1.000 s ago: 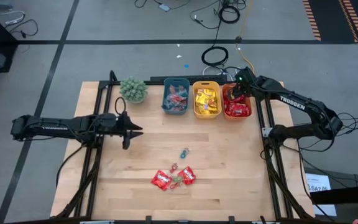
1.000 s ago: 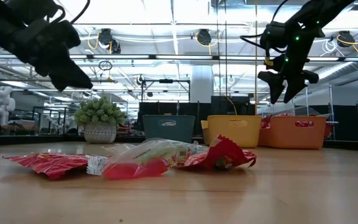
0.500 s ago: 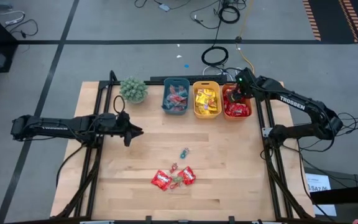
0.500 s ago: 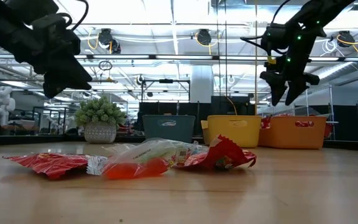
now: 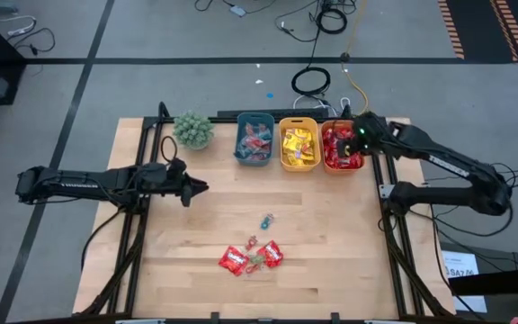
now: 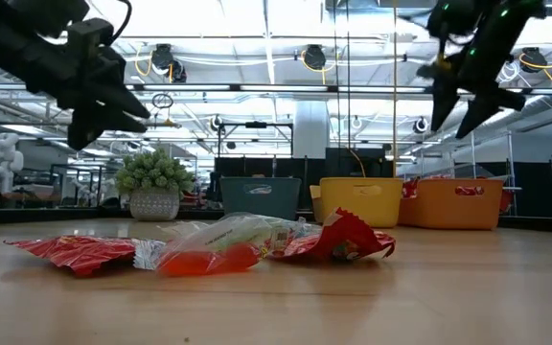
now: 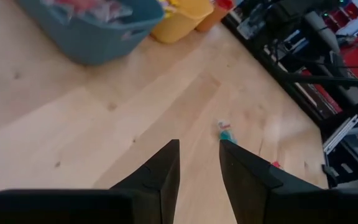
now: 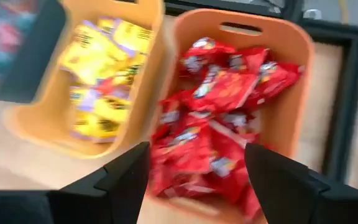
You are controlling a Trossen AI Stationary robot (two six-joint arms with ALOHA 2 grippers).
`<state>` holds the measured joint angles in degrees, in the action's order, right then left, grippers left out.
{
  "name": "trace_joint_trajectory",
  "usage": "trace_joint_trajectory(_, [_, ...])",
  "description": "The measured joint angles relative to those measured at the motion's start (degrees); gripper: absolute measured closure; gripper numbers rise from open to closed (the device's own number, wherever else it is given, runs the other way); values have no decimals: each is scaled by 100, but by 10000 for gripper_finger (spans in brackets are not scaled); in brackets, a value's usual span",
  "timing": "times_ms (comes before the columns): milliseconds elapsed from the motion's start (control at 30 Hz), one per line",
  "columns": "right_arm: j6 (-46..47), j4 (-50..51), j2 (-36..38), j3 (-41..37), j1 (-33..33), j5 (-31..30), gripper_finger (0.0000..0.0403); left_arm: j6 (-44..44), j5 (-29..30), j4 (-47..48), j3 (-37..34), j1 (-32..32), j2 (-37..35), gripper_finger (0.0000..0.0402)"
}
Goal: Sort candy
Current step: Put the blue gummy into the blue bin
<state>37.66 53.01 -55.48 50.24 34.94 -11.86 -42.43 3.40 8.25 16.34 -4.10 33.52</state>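
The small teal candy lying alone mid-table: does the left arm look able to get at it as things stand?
Probably yes. The teal candy lies by itself on bare wood, apart from the red packets nearer the front edge. The left gripper hangs above the table beside it with nothing between, its jaws apart and empty.

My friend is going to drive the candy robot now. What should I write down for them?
Right gripper: open and empty, above the orange bin, which holds red packets.
Left gripper: jaws a little apart, holding nothing, hanging over the left part of the table.
Done: the yellow bin has yellow packets, and the teal bin has small mixed pieces.
Left: a pile of red packets and small sweets near the front middle of the table, plus one small blue candy alone between the pile and the bins.
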Motion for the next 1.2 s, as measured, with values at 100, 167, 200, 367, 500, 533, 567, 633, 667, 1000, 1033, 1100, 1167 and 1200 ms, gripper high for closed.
trace_joint_trajectory(100, [591, 58, 304, 0, -473, 3, 149, 385, 28, -182, 0, 0, 0, 278])
trace_joint_trajectory(167, [939, 81, 424, 0, -802, 27, 149, 627, 33, -289, 0, 0, 0, 278])
trace_joint_trajectory(200, [1092, 82, 452, 0, -959, 32, 149, 701, 35, -339, 0, 0, 0, 278])
trace_joint_trajectory(367, [1780, 90, 390, 0, -1725, -19, 150, 1151, 133, -471, 0, 0, 0, 278])
trace_joint_trajectory(500, [2252, 90, 164, 0, -2212, -27, 150, 1306, 223, -483, 0, -2, 0, 278])
trace_joint_trajectory(533, [2379, 90, 88, 0, -2330, -32, 150, 1300, 223, -477, 0, -2, 0, 278])
trace_joint_trajectory(567, [2499, 89, 4, 0, -2448, -40, 150, 1299, 223, -457, 0, -2, 0, 278])
trace_joint_trajectory(633, [2740, 88, -187, 0, -2709, -106, 150, 1298, 226, -330, 0, -2, 0, 273])
trace_joint_trajectory(667, [2869, 85, -289, 0, -2852, -179, 150, 1296, 241, -229, 0, -2, 0, 267])
trace_joint_trajectory(1000, [3063, -1018, -1574, 0, -4111, -307, 150, 1282, 562, 257, 0, -2, 2, 160])
trace_joint_trajectory(1033, [3036, -1191, -1715, 0, -4200, -305, 150, 1282, 562, 258, 0, -2, 2, 157])
trace_joint_trajectory(1100, [2868, -1669, -2017, 0, -4339, -305, 150, 1283, 562, 257, 0, 0, 2, 155])
trace_joint_trajectory(1167, [2463, -2239, -2356, 0, -4437, -302, 150, 1283, 562, 258, 0, -2, 2, 154])
trace_joint_trajectory(1200, [2092, -2568, -2527, 0, -4485, -302, 150, 1283, 562, 256, 0, -2, 2, 154])
